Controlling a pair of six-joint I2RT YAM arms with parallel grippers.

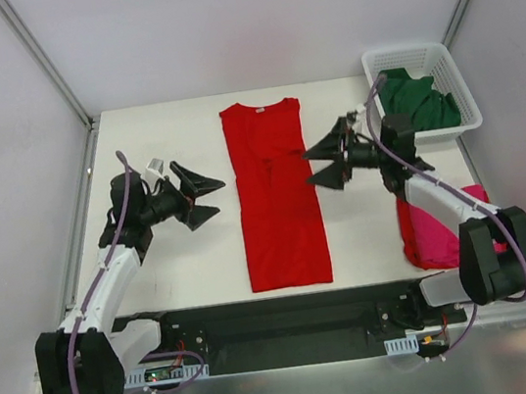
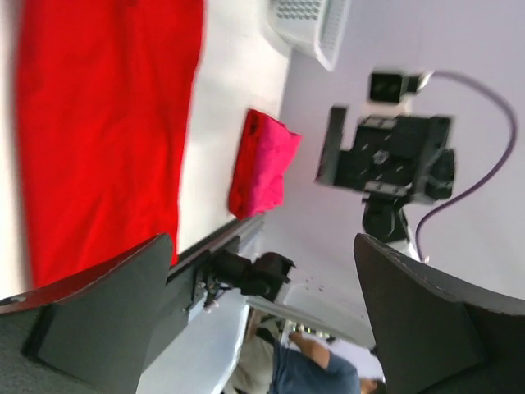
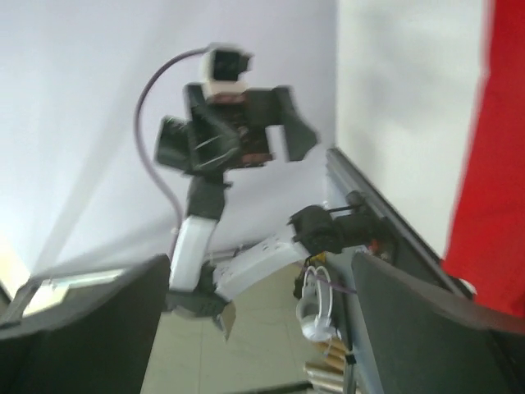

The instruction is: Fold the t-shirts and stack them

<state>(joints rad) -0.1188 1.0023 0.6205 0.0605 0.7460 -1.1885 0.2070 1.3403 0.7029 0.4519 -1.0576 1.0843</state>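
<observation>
A bright red t-shirt [image 1: 278,195] lies flat as a long narrow strip down the middle of the table, collar at the far end. My left gripper [image 1: 218,196] hovers just left of it, open and empty, jaws pointing at the shirt. Facing it from the right side is my right gripper [image 1: 309,168], also open and empty. A magenta-pink t-shirt [image 1: 434,231] lies folded at the front right, partly under the right arm. The dark green t-shirt [image 1: 422,99] sits in the basket. The left wrist view shows the red shirt [image 2: 107,131] and pink shirt [image 2: 262,164] beyond my open gripper [image 2: 262,246]. The right wrist view has the red shirt [image 3: 492,164] at its right edge, past my open gripper [image 3: 261,263].
A white lattice basket [image 1: 458,79] stands at the back right corner. White walls close in the table on the left, right and back. The black base rail [image 1: 281,318] runs along the near edge.
</observation>
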